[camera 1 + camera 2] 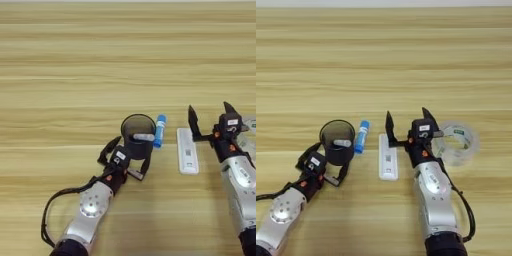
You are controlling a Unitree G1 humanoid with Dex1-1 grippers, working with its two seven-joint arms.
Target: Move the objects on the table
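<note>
Left gripper [129, 152] is open around the dark translucent cup [138, 133], a blue glue stick [159, 131] just to the cup's right, while the right gripper [406, 121] stands wide open and empty above the white rectangular device [388, 157], clear tape roll [457, 142] at its right, on the table [125, 60].

The lower wall of the dark cup [138, 135] was hidden by the left gripper [126, 156]. A clear tape roll [457, 142] was partly covered by the right gripper [407, 122] and cut off in the left eye view.
</note>
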